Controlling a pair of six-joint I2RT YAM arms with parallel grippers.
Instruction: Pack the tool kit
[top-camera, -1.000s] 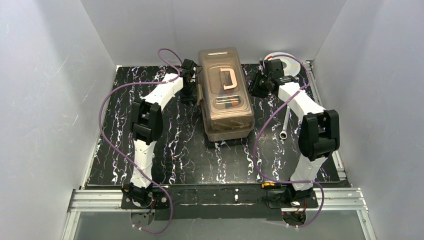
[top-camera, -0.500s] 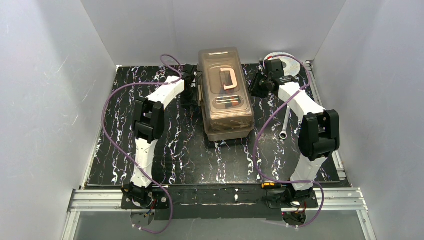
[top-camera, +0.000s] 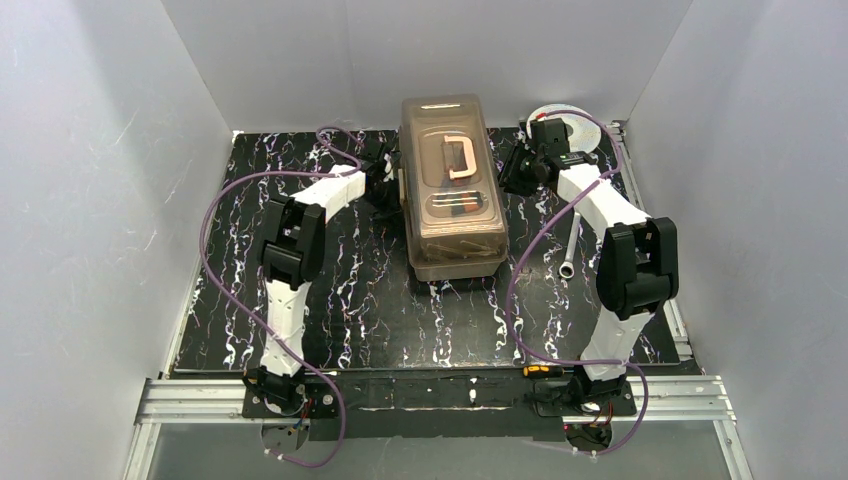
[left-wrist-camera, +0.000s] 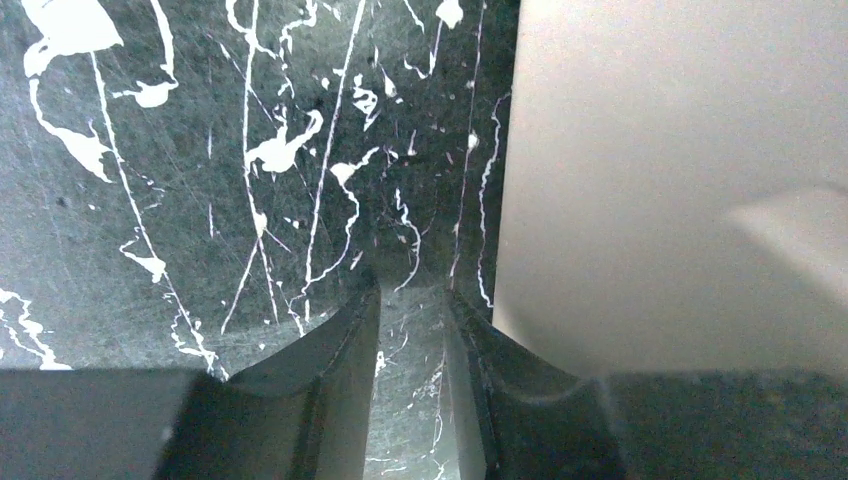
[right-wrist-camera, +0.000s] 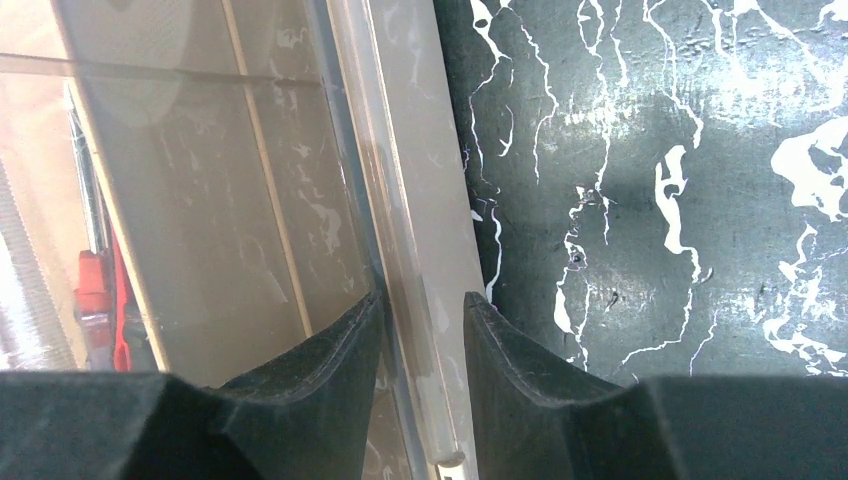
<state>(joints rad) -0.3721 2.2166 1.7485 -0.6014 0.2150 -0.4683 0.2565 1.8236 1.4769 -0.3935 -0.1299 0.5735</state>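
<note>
The tool kit's taupe toolbox stands mid-table with its smoky lid down and its cream handle on top. My left gripper is low at the box's left side. In the left wrist view it stands narrowly open over bare table, its right finger against the box wall. My right gripper is at the box's right side, where it is partly open across the lid's rim. A red tool shows through the lid. A silver wrench lies to the right of the box.
A round silver wire spool sits at the back right behind my right wrist. An orange and black tool lies by the right arm's base. Grey walls close in the black marbled table on three sides.
The left gripper has moved in and down along the toolbox's left side, and the toolbox has shifted slightly to the right. The right gripper has stayed at the rim.
</note>
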